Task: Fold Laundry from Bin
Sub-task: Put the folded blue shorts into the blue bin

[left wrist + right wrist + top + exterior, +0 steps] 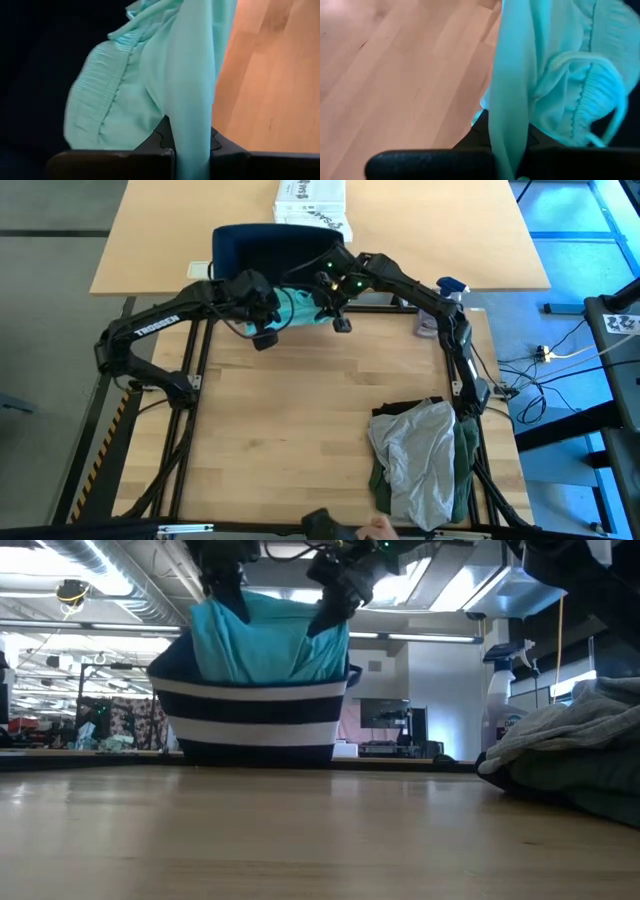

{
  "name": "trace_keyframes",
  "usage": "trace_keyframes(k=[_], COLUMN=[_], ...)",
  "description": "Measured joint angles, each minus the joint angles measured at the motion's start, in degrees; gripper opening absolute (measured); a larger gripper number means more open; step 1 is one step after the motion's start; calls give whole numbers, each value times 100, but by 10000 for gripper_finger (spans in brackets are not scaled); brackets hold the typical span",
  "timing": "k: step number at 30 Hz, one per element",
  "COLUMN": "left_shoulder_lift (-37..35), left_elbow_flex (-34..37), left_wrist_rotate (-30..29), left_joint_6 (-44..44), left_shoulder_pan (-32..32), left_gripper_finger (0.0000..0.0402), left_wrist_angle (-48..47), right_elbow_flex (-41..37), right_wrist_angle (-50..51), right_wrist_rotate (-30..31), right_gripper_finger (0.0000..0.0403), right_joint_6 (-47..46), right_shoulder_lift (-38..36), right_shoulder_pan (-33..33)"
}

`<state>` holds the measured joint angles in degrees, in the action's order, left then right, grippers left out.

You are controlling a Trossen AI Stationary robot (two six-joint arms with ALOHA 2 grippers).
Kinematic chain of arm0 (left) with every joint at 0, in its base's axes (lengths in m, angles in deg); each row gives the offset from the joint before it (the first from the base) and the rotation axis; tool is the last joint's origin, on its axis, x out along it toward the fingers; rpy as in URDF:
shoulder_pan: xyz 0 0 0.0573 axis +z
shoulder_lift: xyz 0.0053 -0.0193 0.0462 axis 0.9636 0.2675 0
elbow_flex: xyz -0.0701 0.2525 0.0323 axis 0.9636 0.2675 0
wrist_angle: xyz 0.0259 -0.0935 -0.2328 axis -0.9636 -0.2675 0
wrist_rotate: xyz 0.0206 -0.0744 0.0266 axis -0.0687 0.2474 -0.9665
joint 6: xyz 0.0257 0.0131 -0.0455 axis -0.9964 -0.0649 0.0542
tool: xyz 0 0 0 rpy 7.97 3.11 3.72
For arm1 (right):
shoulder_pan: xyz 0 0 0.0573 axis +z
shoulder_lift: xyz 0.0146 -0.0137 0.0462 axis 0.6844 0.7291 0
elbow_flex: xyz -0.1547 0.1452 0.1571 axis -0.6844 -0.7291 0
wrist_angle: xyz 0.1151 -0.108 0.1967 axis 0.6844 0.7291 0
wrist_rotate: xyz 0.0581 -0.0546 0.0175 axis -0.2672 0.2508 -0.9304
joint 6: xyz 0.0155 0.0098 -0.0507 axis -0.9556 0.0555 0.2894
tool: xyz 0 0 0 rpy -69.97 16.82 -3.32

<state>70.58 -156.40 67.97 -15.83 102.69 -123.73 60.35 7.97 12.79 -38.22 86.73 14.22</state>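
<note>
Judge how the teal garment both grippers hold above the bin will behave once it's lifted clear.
The teal garment will probably hang limp: it already drapes in folds between the left gripper and right gripper. It looks thin and light. Its lower part is inside the bin, so it may drag on the rim.

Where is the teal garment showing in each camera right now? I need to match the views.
High view: teal garment at the bin mouth, between both grippers.
Low view: rising out of the striped bin.
Left wrist: pinched, hanging centre.
Right wrist: pinched, centre-right.
Shared landmark: the bin.
</note>
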Motion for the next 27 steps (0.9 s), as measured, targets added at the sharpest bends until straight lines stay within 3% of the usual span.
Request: trace_keyframes(k=[9,20,27], left_shoulder_lift=[-31,-13,8], left_elbow_flex=[-223,-227,-232], left_wrist_rotate=[-473,-753,-582], left_joint_6=[-175,-619,-1066], left_shoulder_pan=[71,1146,1713], left_gripper_finger=[8,8,8], left_wrist_angle=[207,1554,2154], right_elbow_flex=[-2,-2,-4], right_wrist_angle=[-473,-2058,-2900], right_wrist_rotate=[352,1191,1730], right_gripper_finger=[13,13,13], right_joint_6=[-20,-640,-620], right_shoulder_lift=[-125,-138,-122], right_shoulder_pan=[-57,-564,-604])
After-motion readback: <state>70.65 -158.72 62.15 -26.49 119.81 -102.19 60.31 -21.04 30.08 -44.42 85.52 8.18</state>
